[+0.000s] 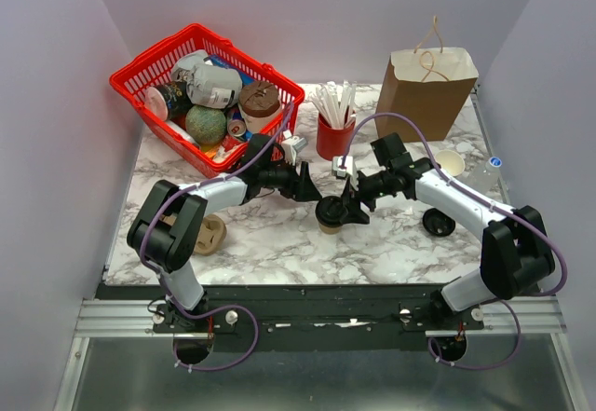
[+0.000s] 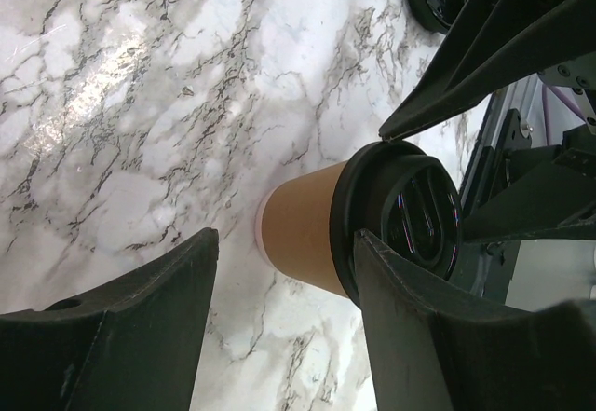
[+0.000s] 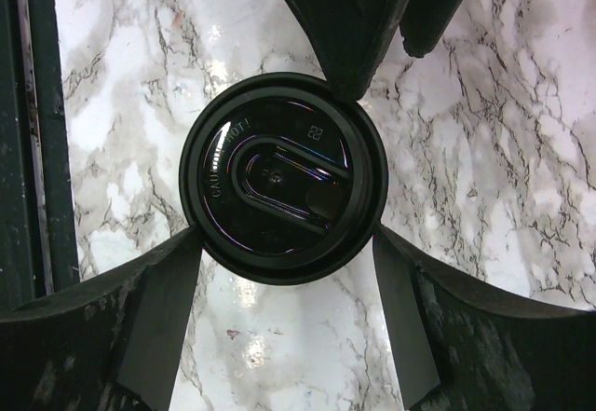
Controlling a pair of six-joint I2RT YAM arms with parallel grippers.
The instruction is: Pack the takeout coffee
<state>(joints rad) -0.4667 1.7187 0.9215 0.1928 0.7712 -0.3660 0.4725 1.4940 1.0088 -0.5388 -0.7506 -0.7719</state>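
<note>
The takeout coffee [image 1: 329,215], a small brown paper cup with a black lid, stands upright on the marble table [image 1: 279,243]. My right gripper [image 1: 347,210] is over it from the right, jaws wide apart. In the right wrist view [image 3: 284,243] its fingertips sit against the lid [image 3: 284,176] on both sides of the rim. My left gripper [image 1: 312,190] is open just behind the cup. In the left wrist view [image 2: 284,239] the cup [image 2: 303,234] lies beyond the fingertips, with one finger [image 2: 410,318] close to the lid's edge.
A brown paper bag [image 1: 430,89] stands open at the back right. A red straw cup [image 1: 335,136], a red basket [image 1: 205,94] of items, a lidless tan cup [image 1: 450,162], a loose black lid [image 1: 439,222] and a cardboard cup carrier [image 1: 210,234] surround the work spot.
</note>
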